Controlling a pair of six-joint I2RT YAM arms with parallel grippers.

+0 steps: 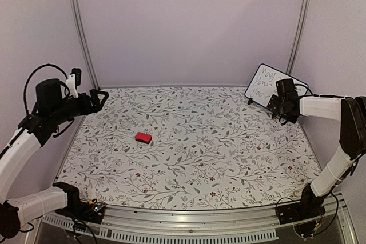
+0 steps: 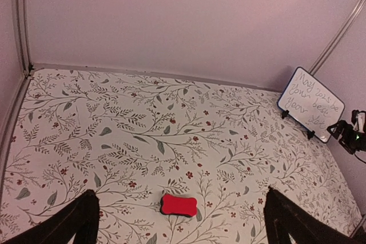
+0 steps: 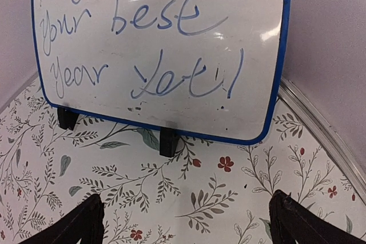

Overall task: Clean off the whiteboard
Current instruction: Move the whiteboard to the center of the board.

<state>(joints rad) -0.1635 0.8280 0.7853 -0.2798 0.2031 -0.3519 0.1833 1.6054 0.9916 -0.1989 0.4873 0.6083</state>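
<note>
Floral table (image 1: pixel 229 158) bears written whiteboard (image 3: pixel 160 50), red eraser (image 2: pixel 178 205).

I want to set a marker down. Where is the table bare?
Bare: the wide middle between the red eraser and the whiteboard, and the near strip along the arm bases. Crowded: the far-right corner, where the right gripper faces the whiteboard.

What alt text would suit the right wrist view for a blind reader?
A small blue-framed whiteboard covered in blue handwriting stands on two black feet on a floral table cover, filling the upper frame. The right gripper is open and empty, its dark fingertips at the bottom corners.
</note>
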